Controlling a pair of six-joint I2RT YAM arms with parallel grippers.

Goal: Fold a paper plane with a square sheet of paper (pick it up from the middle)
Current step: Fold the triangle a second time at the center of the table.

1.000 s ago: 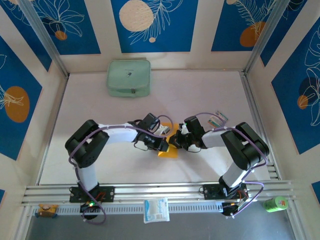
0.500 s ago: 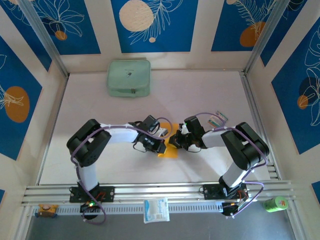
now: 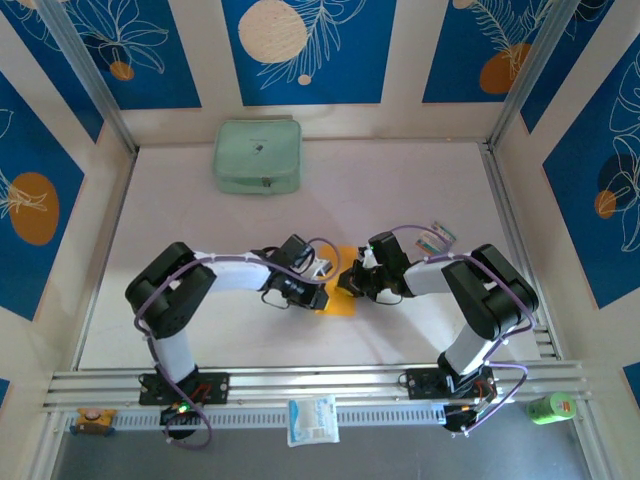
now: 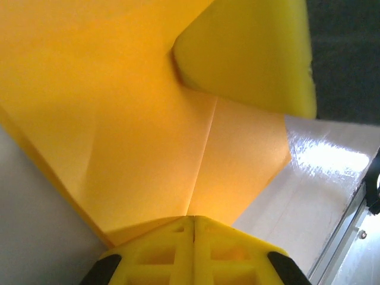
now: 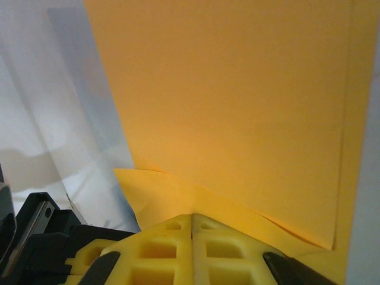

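The square sheet of paper (image 3: 343, 305) is orange-yellow and lies partly folded on the white table between my two grippers. In the left wrist view the sheet (image 4: 136, 119) has a straight centre crease that runs right into the seam of my left gripper (image 4: 194, 221), whose jaws are shut on its edge. A finger (image 4: 249, 53) of the right gripper rests on the sheet's far side. My right gripper (image 5: 192, 217) is shut too, with a folded flap of the sheet (image 5: 237, 89) meeting its tips. Seen from above, the left gripper (image 3: 320, 296) and right gripper (image 3: 347, 284) nearly touch. A paper plane is out of view.
A pale green zipped pouch (image 3: 258, 156) lies at the back of the table. A small striped card (image 3: 436, 238) sits behind the right arm. On the front ledge beyond the metal rails (image 3: 320, 385) are a white-and-blue packet (image 3: 313, 419) and a green object (image 3: 550, 407).
My left gripper has drawn slightly to the left along the sheet, its elbow swinging outward. The right arm and the sheet have hardly moved.
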